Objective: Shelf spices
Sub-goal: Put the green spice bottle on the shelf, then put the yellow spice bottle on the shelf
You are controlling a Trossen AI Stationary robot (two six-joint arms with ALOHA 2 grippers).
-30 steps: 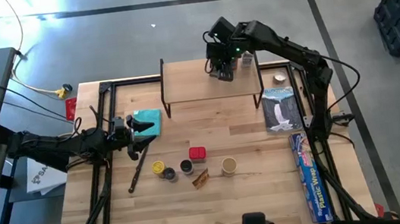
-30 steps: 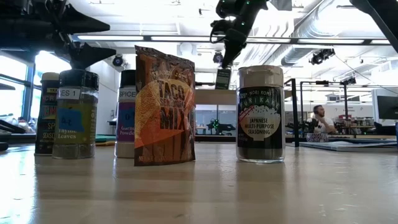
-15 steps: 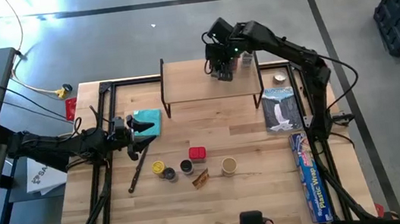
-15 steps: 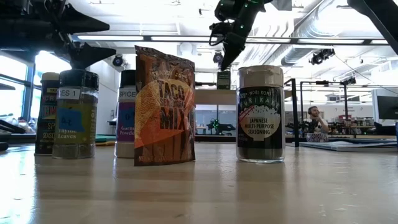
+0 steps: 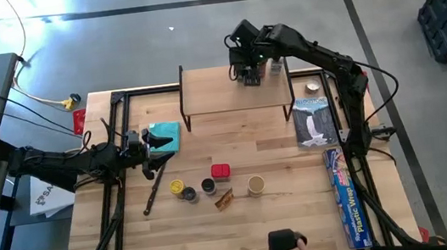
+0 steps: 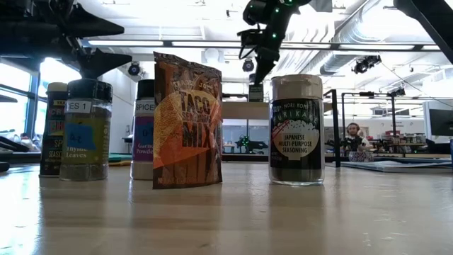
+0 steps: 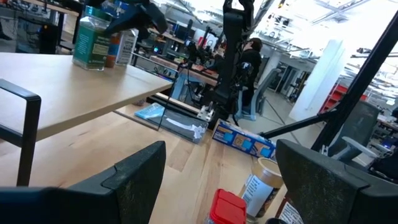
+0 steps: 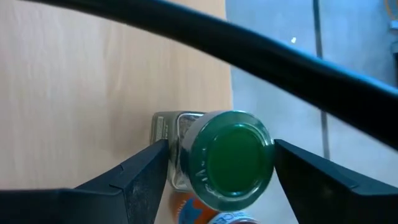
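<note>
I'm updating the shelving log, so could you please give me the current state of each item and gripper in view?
Green-lidded glass jar: upright on the light-wood shelf, released.
Right gripper: open, straddling that jar.
Left gripper: open, empty, beside the teal cloth.
Brown-orange taco mix packet: standing on the table.
Red-capped box: unshelved.

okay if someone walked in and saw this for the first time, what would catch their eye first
Probably the right gripper above the shelf at the table's far edge, fingers open on either side of a green-lidded jar standing just right of the shelf's middle. Next, the cluster of spices mid-table, led by the taco mix packet and the red box. The left gripper waits open by the teal cloth.
</note>
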